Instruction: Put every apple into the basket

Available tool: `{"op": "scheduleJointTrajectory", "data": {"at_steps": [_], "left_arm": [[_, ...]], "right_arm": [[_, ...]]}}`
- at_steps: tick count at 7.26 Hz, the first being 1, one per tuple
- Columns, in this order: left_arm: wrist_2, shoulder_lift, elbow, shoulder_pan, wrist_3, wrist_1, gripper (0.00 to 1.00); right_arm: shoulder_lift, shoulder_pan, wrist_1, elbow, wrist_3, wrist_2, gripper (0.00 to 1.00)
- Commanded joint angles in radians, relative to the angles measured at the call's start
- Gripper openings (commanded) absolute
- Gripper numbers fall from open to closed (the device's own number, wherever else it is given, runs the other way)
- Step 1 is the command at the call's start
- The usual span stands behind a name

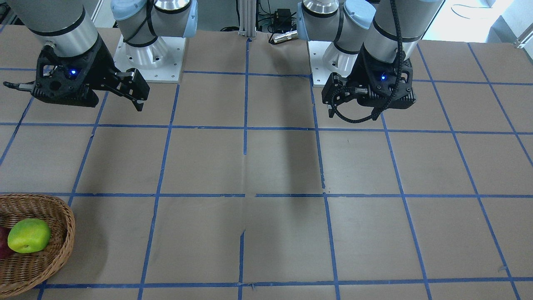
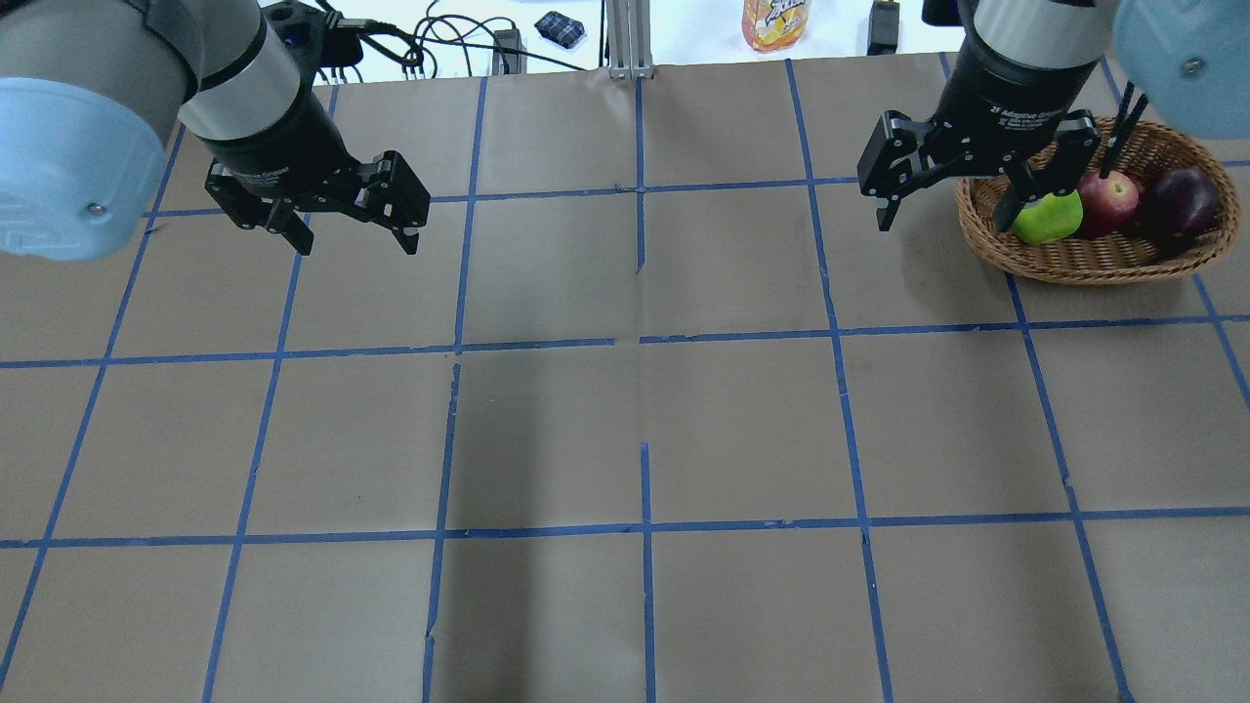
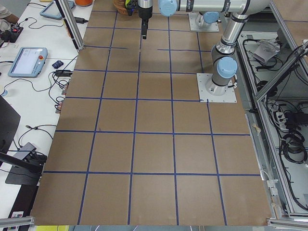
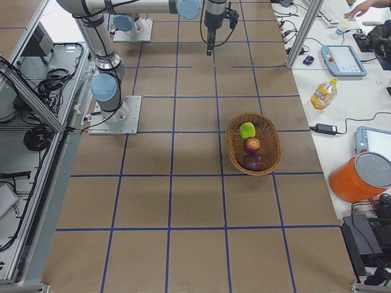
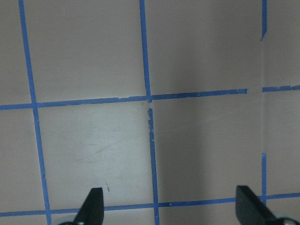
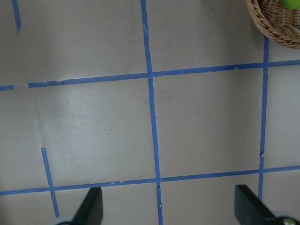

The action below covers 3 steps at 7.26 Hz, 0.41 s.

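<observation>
The woven wicker basket point(image 2: 1094, 271) stands at the far right of the table. It holds all three apples: the yellow-green apple point(image 2: 1050, 219), the red apple point(image 2: 1109, 199) and the dark purple-red apple point(image 2: 1182, 199). In the exterior right view the basket point(image 4: 233, 145) shows them in a row. My right gripper point(image 2: 944, 223) is open and empty. It hangs above the table just left of the basket. My left gripper point(image 2: 356, 242) is open and empty above the far left of the table. The basket's rim point(image 6: 276, 28) shows at the top right of the right wrist view.
The brown table top point(image 2: 635, 430) carries a grid of blue tape lines. An orange bottle point(image 2: 776, 21), cables and small devices lie beyond the far edge. Both arm bases point(image 1: 150, 58) are bolted on white plates at the robot's side.
</observation>
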Motion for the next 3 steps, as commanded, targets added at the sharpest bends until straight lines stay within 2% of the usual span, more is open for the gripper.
{"op": "scheduleJointTrajectory", "data": {"at_steps": [1, 3], "left_arm": [[-0.001, -0.001, 0.0, 0.0, -0.003, 0.001, 1.0], [-0.001, -0.001, 0.0, 0.0, -0.003, 0.001, 1.0]], "right_arm": [[-0.008, -0.001, 0.004, -0.001, -0.001, 0.001, 1.0], [-0.008, -0.001, 0.009, -0.001, -0.001, 0.001, 1.0]]}}
